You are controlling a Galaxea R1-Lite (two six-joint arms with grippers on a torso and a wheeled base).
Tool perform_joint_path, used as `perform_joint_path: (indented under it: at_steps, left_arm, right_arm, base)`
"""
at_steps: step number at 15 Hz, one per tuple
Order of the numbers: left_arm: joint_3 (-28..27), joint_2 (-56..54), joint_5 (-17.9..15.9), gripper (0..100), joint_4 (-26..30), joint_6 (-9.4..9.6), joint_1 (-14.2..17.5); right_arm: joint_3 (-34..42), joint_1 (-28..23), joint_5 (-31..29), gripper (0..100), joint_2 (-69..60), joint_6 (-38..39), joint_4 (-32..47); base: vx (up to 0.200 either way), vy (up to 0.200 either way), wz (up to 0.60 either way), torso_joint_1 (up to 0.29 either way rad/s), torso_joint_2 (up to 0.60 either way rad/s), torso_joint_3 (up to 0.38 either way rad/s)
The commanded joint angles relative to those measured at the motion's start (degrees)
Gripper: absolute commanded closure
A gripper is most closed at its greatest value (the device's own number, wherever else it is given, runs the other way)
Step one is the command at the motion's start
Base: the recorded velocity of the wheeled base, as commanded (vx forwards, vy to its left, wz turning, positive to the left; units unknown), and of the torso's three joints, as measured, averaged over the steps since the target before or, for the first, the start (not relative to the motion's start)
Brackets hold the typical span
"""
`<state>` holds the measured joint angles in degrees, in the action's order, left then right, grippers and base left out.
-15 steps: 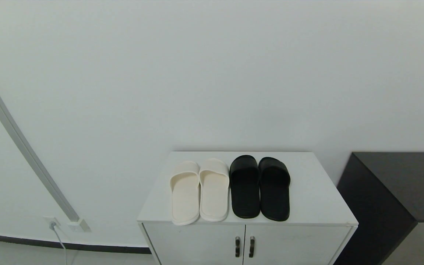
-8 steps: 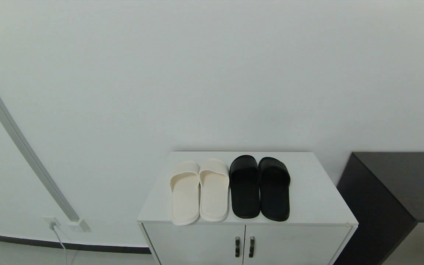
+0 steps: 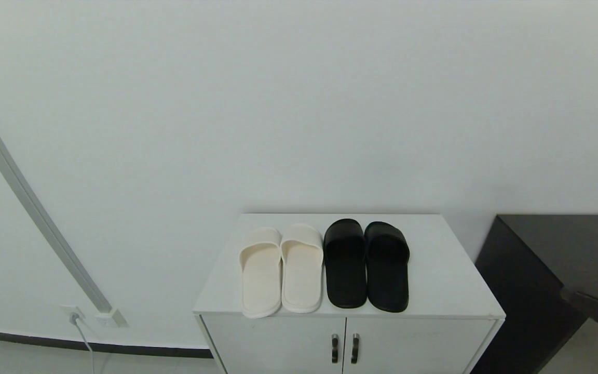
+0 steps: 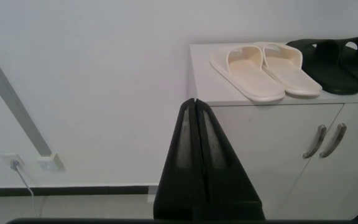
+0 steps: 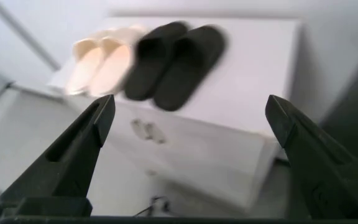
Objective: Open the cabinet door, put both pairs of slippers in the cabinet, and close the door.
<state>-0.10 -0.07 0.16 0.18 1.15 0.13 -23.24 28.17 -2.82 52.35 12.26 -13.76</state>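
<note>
White slippers (image 3: 281, 270) lie just beside black slippers (image 3: 366, 266) on the cabinet (image 3: 449, 293). Left gripper (image 4: 196, 109) is closed, right gripper (image 5: 188, 107) opened wide.

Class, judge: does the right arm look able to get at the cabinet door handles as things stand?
Probably yes. The right gripper is open and faces the cabinet, and nothing stands before the door handles; it is apart from them.

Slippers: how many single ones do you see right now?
4, in a row on the cabinet top: two cream slippers toward the robot's left, two black slippers toward its right. None looks hidden.
</note>
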Motion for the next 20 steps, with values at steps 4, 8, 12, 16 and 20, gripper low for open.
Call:
perform_joint_path:
  at_steps: [4,8,12,16,20]
  left_arm:
    - [0.0,0.1,-0.1,100,0.0,-0.18,0.0]
    - [0.0,0.1,-0.1,100,0.0,-0.18,0.0]
    - [0.0,0.1,-0.1,100,0.0,-0.27,0.0]
    - [-0.1,0.1,-0.1,100,0.0,-0.27,0.0]
    - [0.0,0.1,-0.1,100,0.0,-0.27,0.0]
  right_arm:
    - [-8.8,20.2,-12.6,0,18.3,9.1,-0.7]
    - [-14.2,23.3,-22.0,0,32.6,11.6,-7.6]
    - [-19.3,23.4,-28.9,0,47.4,11.4,-17.9]
    - [-25.6,21.3,-32.3,0,60.2,9.8,-24.8]
    - [-32.8,16.8,-34.8,0,68.2,7.2,-26.8]
  base:
    - [0.0,0.0,0.0,0.0,0.0,0.0]
    - [0.0,0.0,0.0,0.0,0.0,0.0]
    - [0.0,0.0,0.0,0.0,0.0,0.0]
    - [0.0,0.0,0.0,0.0,0.0,0.0]
    - [0.0,0.0,0.0,0.0,0.0,0.0]
